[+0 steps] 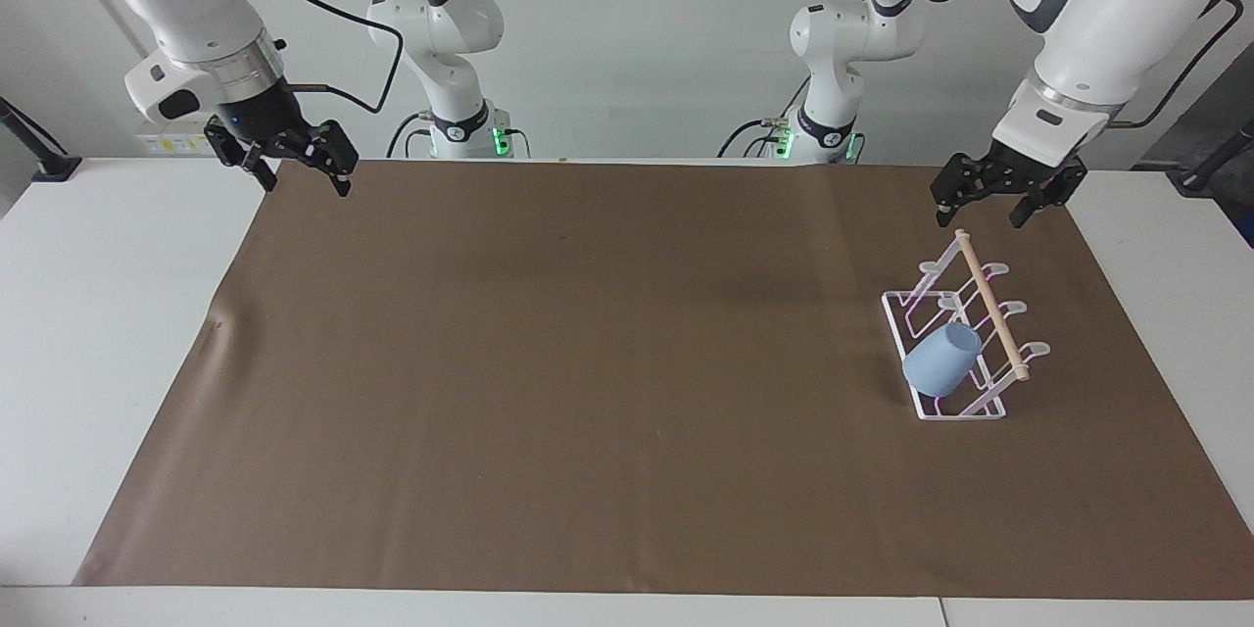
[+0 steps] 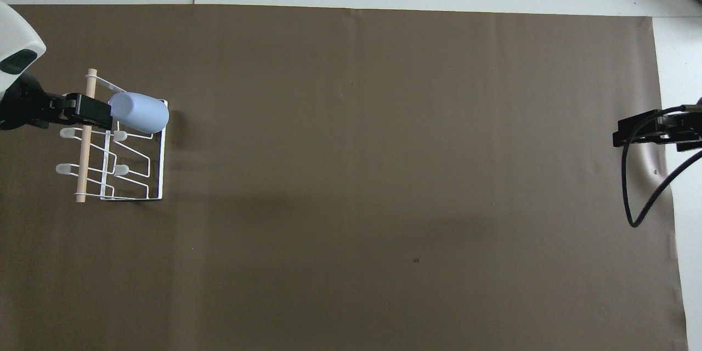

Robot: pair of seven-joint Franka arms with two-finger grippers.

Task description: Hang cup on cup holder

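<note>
The right gripper (image 1: 299,171) hung open and empty over the side of the brown mat (image 1: 607,362) at the right arm's end, waiting; the left gripper (image 1: 991,201) hung open and empty over the mat's side at the left arm's end, high above the rack. The cup holder (image 1: 955,333) was a white wire rack with a pale wooden stick (image 1: 991,306) on top, running away from the robots; it stood near the mat's edge at the left arm's end. The cup (image 1: 942,361) was small, plain, blue-grey; it hung tilted on a prong farthest from the robots, flat bottom pointing up and away from the middle of the mat. No writing could be read.
</note>
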